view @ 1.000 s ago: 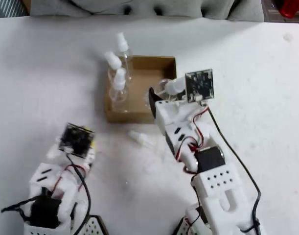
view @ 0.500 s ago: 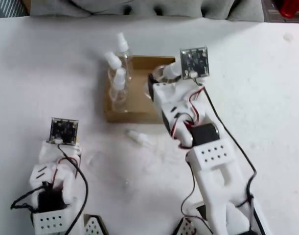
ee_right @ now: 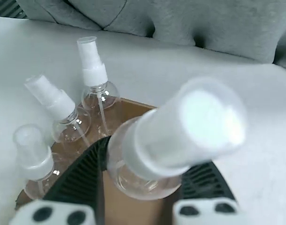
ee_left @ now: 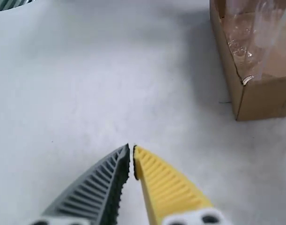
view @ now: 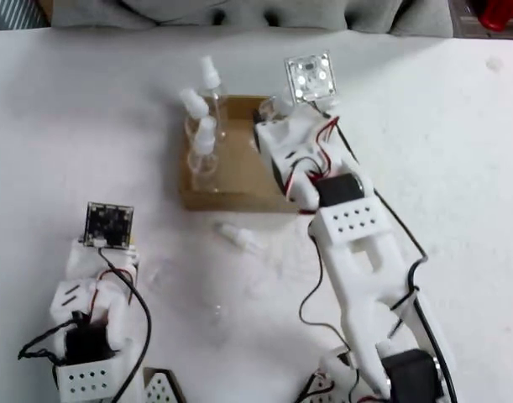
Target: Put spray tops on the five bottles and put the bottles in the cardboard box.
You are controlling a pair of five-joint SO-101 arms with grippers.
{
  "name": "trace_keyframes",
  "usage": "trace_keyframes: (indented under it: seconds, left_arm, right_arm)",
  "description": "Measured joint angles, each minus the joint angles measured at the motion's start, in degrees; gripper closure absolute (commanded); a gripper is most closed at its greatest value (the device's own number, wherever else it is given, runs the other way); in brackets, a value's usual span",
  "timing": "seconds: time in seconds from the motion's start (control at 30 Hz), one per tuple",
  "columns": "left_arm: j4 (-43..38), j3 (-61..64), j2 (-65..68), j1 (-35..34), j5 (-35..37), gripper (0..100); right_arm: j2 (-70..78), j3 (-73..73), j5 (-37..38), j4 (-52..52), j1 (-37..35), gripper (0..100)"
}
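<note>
We are clamping a capped bottle (ee_right: 154,140) in the right gripper (ee_right: 143,183) above the cardboard box (view: 231,200); it should go down upright. The left gripper (ee_left: 131,157) is closed and empty.

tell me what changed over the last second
The right gripper, shut on a capped bottle, carried it farther from its base, in over the right side of the cardboard box. The left gripper, shut and empty, shifted slightly away from the box, then held. The three bottles in the box and the loose clear piece before it stayed put.
</note>
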Motion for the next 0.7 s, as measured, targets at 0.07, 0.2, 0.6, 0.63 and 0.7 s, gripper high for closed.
trace_keyframes:
  seconds: [0.07, 0.2, 0.6, 0.63, 0.7]
  left_arm:
    - [0.0, 0.0, 0.0, 0.0, 0.0, 98]
    - [0.0, 0.0, 0.0, 0.0, 0.0, 98]
    - [0.0, 0.0, 0.0, 1.1, 0.0, 98]
    - [0.0, 0.0, 0.0, 1.1, 0.0, 98]
    - [0.0, 0.0, 0.0, 1.3, -0.1, 98]
  right_arm:
    - [1.7, -1.0, 0.8, -0.3, 0.6, 98.4]
    - [6.2, -2.7, 1.2, -1.8, 0.7, 98.4]
    - [20.5, -7.4, 1.5, -10.3, 1.1, 98.4]
    - [20.8, -7.4, 1.5, -11.0, 1.1, 98.4]
    - [21.1, -7.4, 1.5, -11.5, 1.1, 98.4]
